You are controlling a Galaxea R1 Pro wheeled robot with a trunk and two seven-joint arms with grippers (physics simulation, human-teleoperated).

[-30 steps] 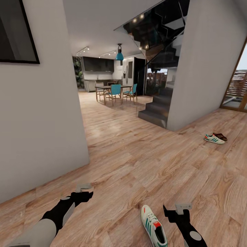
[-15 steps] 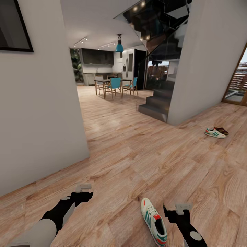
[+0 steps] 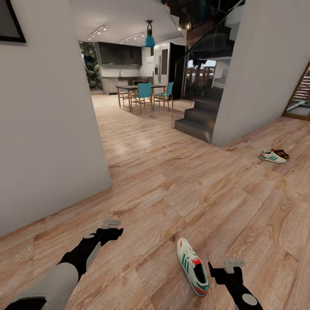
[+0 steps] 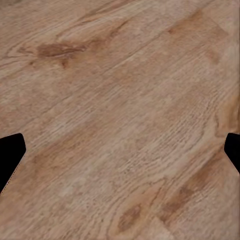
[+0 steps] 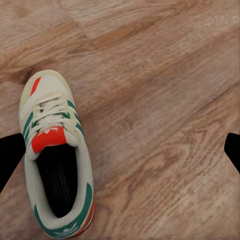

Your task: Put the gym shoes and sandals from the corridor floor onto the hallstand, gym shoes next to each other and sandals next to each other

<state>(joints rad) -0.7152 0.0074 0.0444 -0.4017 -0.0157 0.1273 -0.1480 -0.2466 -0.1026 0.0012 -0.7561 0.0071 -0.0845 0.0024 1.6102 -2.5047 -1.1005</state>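
Nothing racked yet: near cream-white teal-striped sneaker (image 3: 193, 267) lies on wood-plank floor (image 3: 172, 189) beside spread, empty right gripper (image 3: 226, 268); second sneaker (image 3: 271, 156) and brown sandal (image 3: 282, 153) far right; left gripper (image 3: 111, 227) spread, empty.

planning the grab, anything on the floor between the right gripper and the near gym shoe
Nothing: in the head view only bare wood floor separates the right gripper from the near gym shoe. The right wrist view shows the shoe beside one fingertip, untouched.
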